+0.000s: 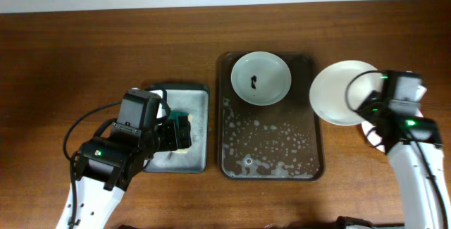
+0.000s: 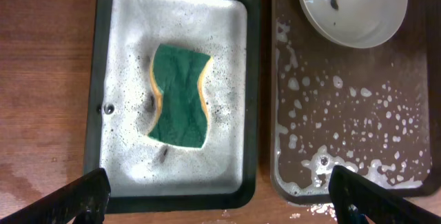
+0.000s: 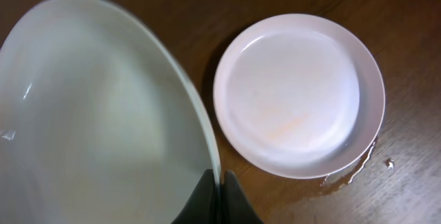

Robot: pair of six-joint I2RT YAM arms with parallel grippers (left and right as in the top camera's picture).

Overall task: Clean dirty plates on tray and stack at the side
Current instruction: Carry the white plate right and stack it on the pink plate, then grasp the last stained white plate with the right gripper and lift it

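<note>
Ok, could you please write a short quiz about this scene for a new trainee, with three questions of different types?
1. True or false: the sponge lies on the large tray.
2. How many plates are on the large tray? A one, B two, C three.
3. Fill the gap: the right jaws are shut on the rim of a ____.

Key: 1 false, it lies in the small sponge tray. 2 A, only the smeared plate. 3 plate.
</note>
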